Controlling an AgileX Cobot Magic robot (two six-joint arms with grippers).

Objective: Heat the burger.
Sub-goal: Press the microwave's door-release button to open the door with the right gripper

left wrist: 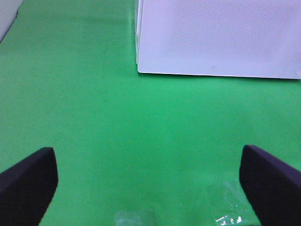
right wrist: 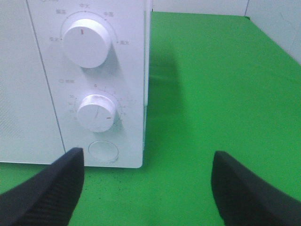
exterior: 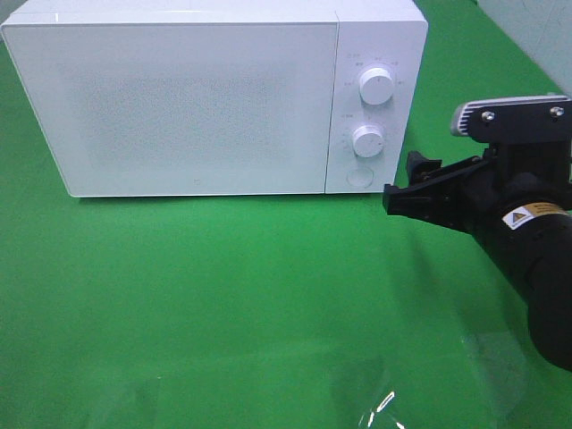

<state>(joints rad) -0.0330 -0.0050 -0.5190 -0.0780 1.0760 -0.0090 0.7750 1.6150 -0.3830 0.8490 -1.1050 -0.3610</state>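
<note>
The burger is out of view in all three views. The white microwave stands at the back of the green table with its door shut. My right gripper hovers open and empty just right of the microwave's control panel, a little in front of it. In the right wrist view the right gripper faces the panel's upper knob, lower knob and round button. In the left wrist view my left gripper is wide open over bare green cloth, with the microwave ahead of it.
Green cloth covers the table in front of the microwave. A shiny transparent patch lies near the front edge. A pale wall stands at the back right.
</note>
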